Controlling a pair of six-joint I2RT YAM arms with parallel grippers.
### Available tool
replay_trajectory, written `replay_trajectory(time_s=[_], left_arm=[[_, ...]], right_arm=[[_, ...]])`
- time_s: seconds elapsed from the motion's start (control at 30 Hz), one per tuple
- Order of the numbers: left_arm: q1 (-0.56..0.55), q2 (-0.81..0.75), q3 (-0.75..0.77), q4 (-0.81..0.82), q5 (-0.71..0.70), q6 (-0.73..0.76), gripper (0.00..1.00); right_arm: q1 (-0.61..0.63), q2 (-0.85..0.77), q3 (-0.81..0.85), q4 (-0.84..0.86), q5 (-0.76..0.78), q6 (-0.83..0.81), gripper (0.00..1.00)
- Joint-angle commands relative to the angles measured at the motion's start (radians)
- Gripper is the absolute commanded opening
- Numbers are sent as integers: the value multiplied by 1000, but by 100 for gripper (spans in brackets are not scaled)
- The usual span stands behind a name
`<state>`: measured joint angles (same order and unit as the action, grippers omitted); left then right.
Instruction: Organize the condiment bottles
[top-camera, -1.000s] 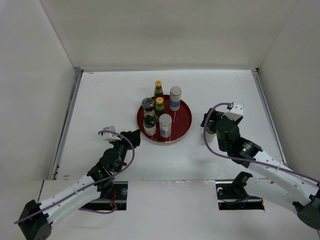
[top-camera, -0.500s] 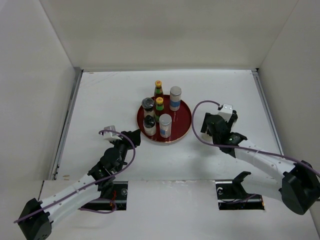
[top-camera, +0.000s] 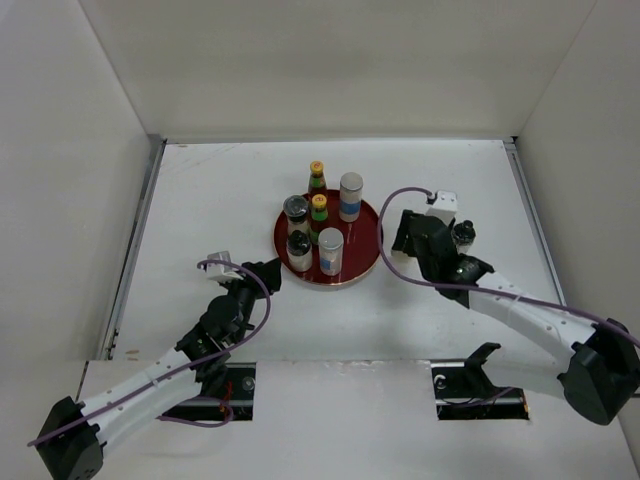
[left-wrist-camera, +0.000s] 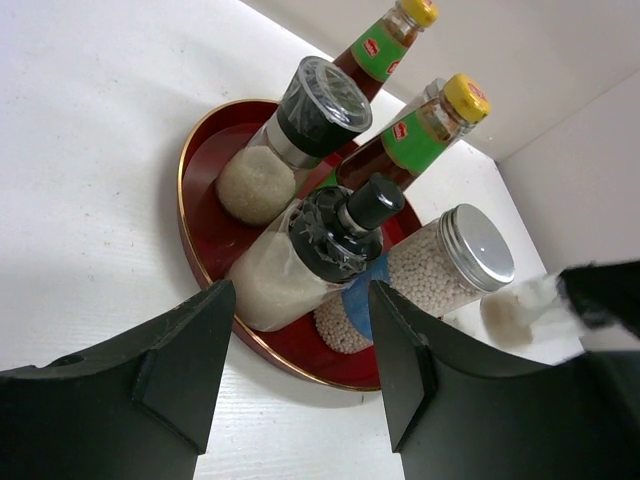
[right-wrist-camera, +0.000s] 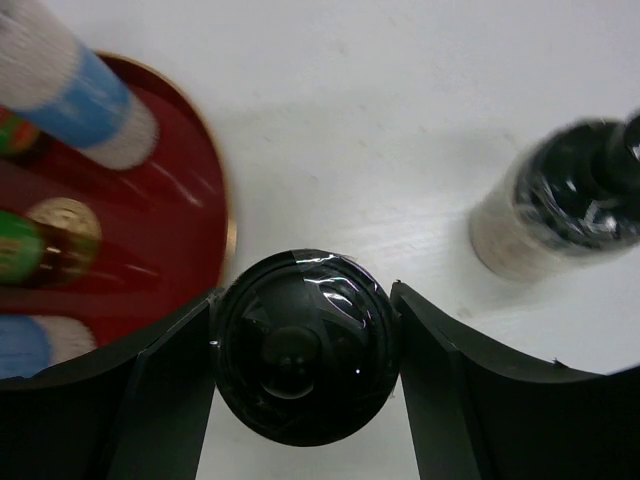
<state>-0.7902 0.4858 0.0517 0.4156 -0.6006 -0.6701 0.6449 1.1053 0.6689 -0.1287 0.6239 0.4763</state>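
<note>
**On the white table (top-camera: 220, 200), the right pincer (right-wrist-camera: 303, 300) is around a black-lidded jar (right-wrist-camera: 300, 355)**

The table stands inside an enclosure with white walls (top-camera: 300, 60). The right pincer is closed to the width of the jar. Its two fingers (right-wrist-camera: 165, 400) lie against both sides of the round black lid, and the right wrist view shows no gap. The jar is held just beside the right rim of the round red tray (right-wrist-camera: 160, 220). Further right, apart from it, stands another shaker jar (top-camera: 462, 236) with a dark cap.

On the tray stand:
- a sauce bottle (top-camera: 319, 212) with a yellow cap, in the middle
- a silver-lidded jar (top-camera: 351, 197) at the back right
- a second silver-lidded jar (top-camera: 331, 252) at the front
- a dark-lidded jar (top-camera: 295, 212) on the left
- a smaller dark-capped shaker (top-camera: 299, 250), also on the left

A second sauce bottle (top-camera: 317, 175) stands at the far rim. I cannot tell if it is on the tray or just behind it.

The left pincer (left-wrist-camera: 300, 300) hovers low over the table near the front left of the tray. Its fingers are partly apart and hold nothing.
</note>
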Motion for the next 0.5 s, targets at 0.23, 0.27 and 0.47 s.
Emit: replay_trajectory(time_s=[0.23,0.27,0.47], left_arm=[[4,-15,-10,28,9,-3,54],[1,-19,-9,28,2,-3,54],[0,-24,-9,25,6,-5,54]], right_arm=[[68,325,342,267,-82,-48,54],[71,362,366,270,-84,-48,55],[95,520,452,302,-76,-39,55]])
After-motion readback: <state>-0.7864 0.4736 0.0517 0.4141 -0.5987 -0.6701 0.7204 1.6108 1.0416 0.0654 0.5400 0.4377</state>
